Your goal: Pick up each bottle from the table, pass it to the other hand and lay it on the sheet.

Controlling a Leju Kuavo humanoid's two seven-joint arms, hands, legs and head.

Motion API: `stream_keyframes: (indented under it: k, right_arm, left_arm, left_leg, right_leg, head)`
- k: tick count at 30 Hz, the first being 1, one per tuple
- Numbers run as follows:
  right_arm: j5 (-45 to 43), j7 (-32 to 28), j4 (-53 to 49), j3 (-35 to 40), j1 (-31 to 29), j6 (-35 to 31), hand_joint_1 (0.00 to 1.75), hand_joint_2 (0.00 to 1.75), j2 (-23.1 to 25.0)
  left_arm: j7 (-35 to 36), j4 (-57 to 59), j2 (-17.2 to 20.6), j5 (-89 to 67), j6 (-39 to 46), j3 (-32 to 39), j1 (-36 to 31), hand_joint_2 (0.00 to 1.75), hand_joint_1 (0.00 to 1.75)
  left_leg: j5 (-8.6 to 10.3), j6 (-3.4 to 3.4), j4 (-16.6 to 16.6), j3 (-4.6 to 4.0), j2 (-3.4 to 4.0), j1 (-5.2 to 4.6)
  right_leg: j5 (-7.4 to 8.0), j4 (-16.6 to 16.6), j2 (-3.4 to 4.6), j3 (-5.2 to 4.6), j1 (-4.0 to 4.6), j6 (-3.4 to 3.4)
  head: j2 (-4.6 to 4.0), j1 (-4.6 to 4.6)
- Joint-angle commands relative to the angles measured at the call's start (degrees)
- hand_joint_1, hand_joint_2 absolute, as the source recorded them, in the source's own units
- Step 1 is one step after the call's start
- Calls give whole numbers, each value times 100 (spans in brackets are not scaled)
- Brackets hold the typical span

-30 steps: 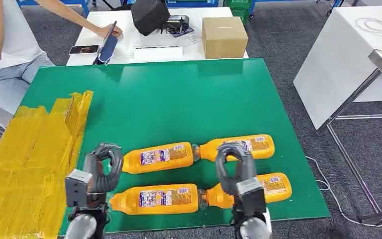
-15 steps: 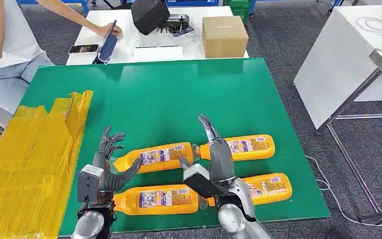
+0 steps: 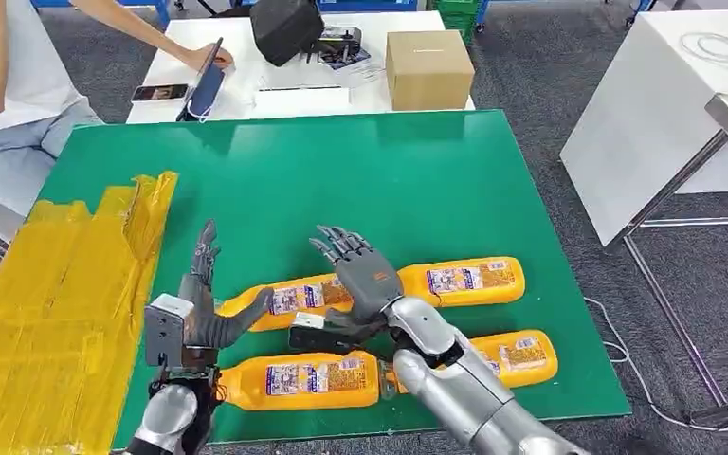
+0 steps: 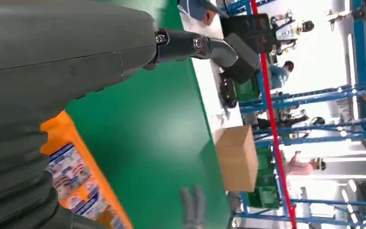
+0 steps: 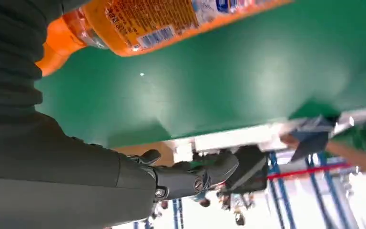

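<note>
Four orange bottles lie on their sides on the green bench (image 3: 341, 171), in two rows of two, and none is on the yellow sheet (image 3: 47, 284) at the bench's left edge. So the task looks to be at its very start: no bottle is lifted, passed or laid down, and all four are left to do.

The rear left bottle (image 3: 289, 299) lies between the two hands, and the rear right bottle (image 3: 464, 280) lies with its cap at the other's base. The front left bottle (image 3: 299, 377) and the front right bottle (image 3: 521, 351) lie nearer the robot.

The left hand (image 3: 204, 308) is raised at the cap end of the rear left bottle, fingers spread upward and thumb out toward the bottle, holding nothing. The right hand (image 3: 355, 275) hangs over the meeting ends of the rear row, fingers fanned wide apart, also empty. I judge a first grasp on a rear bottle to be the step in hand, though I cannot tell which.

Bottles lie close together, so fingers closing on one may nudge its neighbour. Behind the bench stands a white table (image 3: 246, 90) with a cardboard box (image 3: 427, 68), a black bag (image 3: 284, 28) and a phone (image 3: 159, 94); a person's arm (image 3: 142, 28) reaches over it, well apart from the bottles.
</note>
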Motion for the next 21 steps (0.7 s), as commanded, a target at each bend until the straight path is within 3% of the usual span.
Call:
stream_keyframes:
  k: [1,7,14,21]
  right_arm:
    - [-283,-219,1692,530,-964,436,0,175,206]
    - [-325,-236,1749,544,-976,475,0,175,221]
    - [-741,-309,2961,650,-1407,924,0,175,481]
    - [-852,-420,3372,733,-1545,1119,0,175,583]
  left_arm:
    - [-67,390,-76,175,-38,252,-379,175,0]
    - [-88,388,-78,195,-35,252,-371,175,0]
    - [-211,510,-117,353,7,98,-563,175,0]
    - [-255,658,-160,428,5,-72,-699,175,0]
  left_leg:
    - [-5,0,-2,18,11,2]
    - [-8,2,-3,23,4,3]
    - [-2,0,0,12,1,0]
    - [-3,1,0,10,-3,0]
  right_leg:
    - [-2,-3,3,16,4,-8]
    - [-6,-8,-4,25,5,-7]
    - [-3,-1,-5,12,1,-6]
    - [-4,-3,-9,12,1,-4]
  head:
    - [0,2]
    - [0,2]
    - [0,0]
    - [0,2]
